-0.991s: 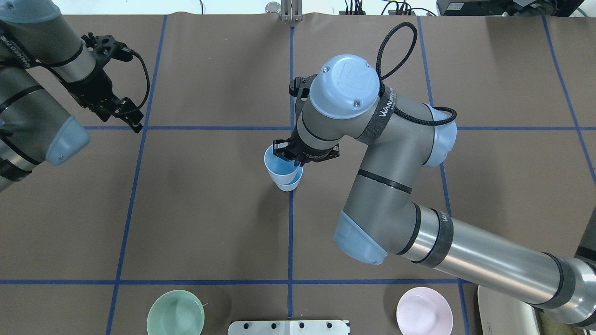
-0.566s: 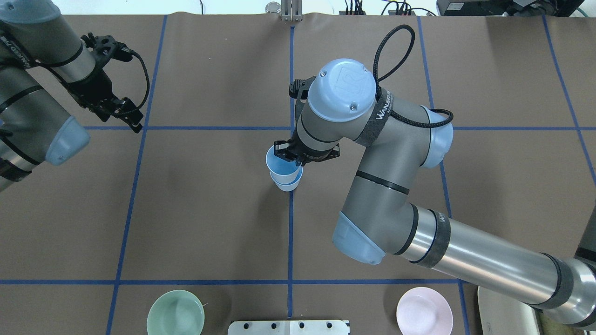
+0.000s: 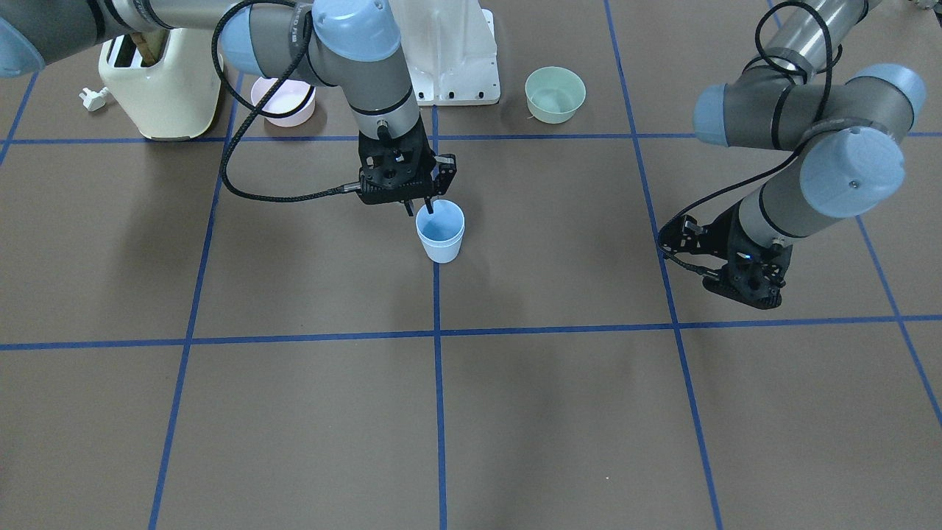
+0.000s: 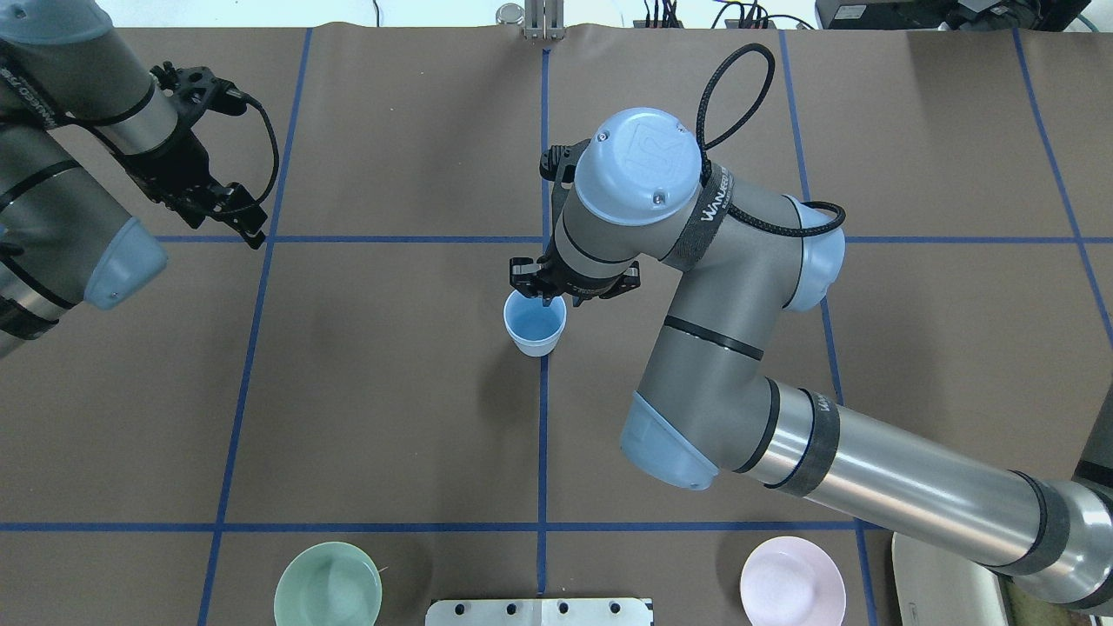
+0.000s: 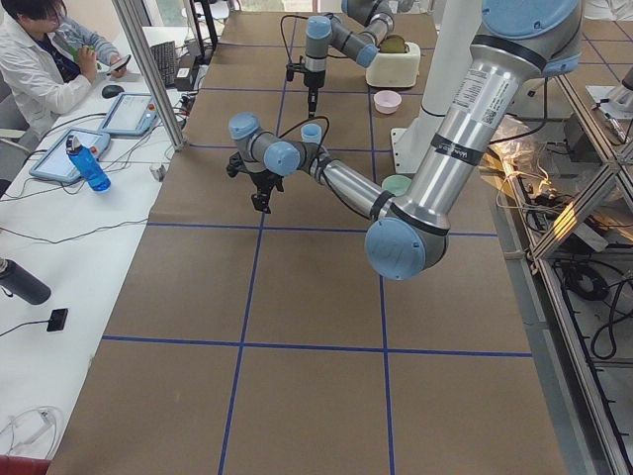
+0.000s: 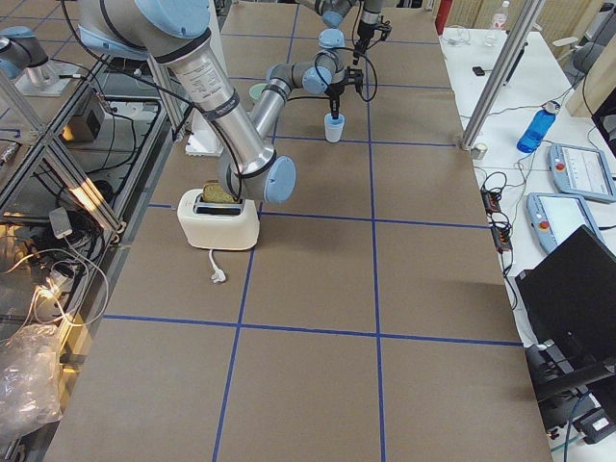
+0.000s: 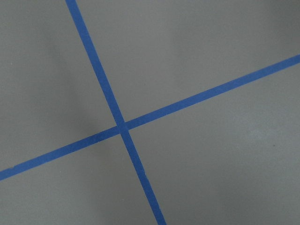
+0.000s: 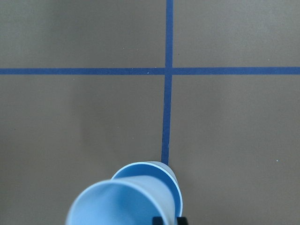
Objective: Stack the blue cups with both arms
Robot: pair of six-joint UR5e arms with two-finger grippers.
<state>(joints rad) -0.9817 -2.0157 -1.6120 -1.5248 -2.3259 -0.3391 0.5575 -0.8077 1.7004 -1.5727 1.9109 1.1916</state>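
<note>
Two pale-blue cups (image 4: 535, 323) stand nested at the table's middle on a blue tape line. They also show in the front view (image 3: 440, 234) and the right side view (image 6: 333, 128). In the right wrist view the upper cup (image 8: 119, 201) sits inside the lower cup (image 8: 174, 185), whose rim shows behind it. My right gripper (image 4: 544, 300) is opening at the upper cup's rim, one finger inside (image 3: 430, 207). My left gripper (image 4: 254, 224) hangs open and empty over a tape crossing at the far left, well away from the cups (image 3: 743, 293).
A mint-green bowl (image 4: 328, 584) and a pink bowl (image 4: 792, 581) sit near the robot's edge, either side of the white base pedestal (image 4: 539, 611). A cream toaster (image 3: 158, 88) stands beside the pink bowl. Blue tape lines grid the brown table.
My right gripper has lowered the tilted upper cup down into the lower cup, and the two now stand upright and nested. The left arm has not moved.
</note>
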